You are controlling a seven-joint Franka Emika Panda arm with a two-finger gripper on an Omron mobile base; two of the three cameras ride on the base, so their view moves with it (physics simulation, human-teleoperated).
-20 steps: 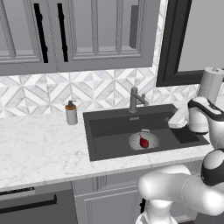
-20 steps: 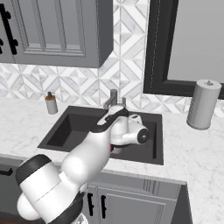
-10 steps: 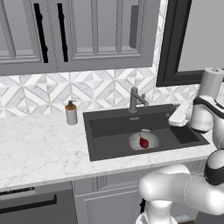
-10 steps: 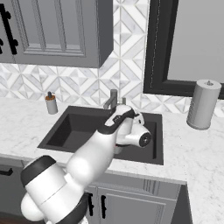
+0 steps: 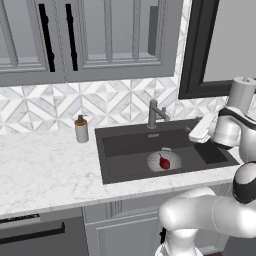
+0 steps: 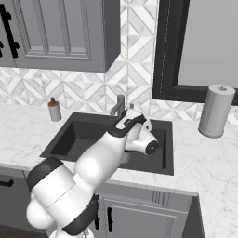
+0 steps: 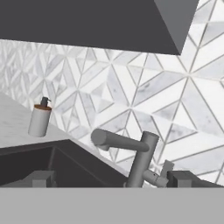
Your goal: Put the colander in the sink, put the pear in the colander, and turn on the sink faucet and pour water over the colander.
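The sink faucet (image 7: pixel 141 162) stood at the middle of the back rim of the sink (image 5: pixel 120 170), an upright grey post with its spout angled out over the basin. A small stub, judged to be the lever, projected low on the post in the hand view. The faucet looked rigid and fixed, smooth metal, likely slippery under the pads. Judgement: the lever is the place to push or pinch, not the post, and it should need only a light, steady force.

In front of the faucet, near the middle of the basin, the colander (image 5: pixel 163 161) sat on the sink floor with the pear (image 5: pixel 164 162) lying inside it. The first two parts of the task looked done; water was not yet running.

The gripper (image 7: pixel 107 178) hung to the right of the faucet, above the sink's right end, aimed toward the post. Its fingers stood wide apart with nothing between them.

Left of the faucet, on the white marble counter (image 5: pixel 45 170) just beyond the sink's corner, stood a soap dispenser (image 5: pixel 81 129). Far to the faucet's right stood a paper towel roll (image 6: pixel 215 110).
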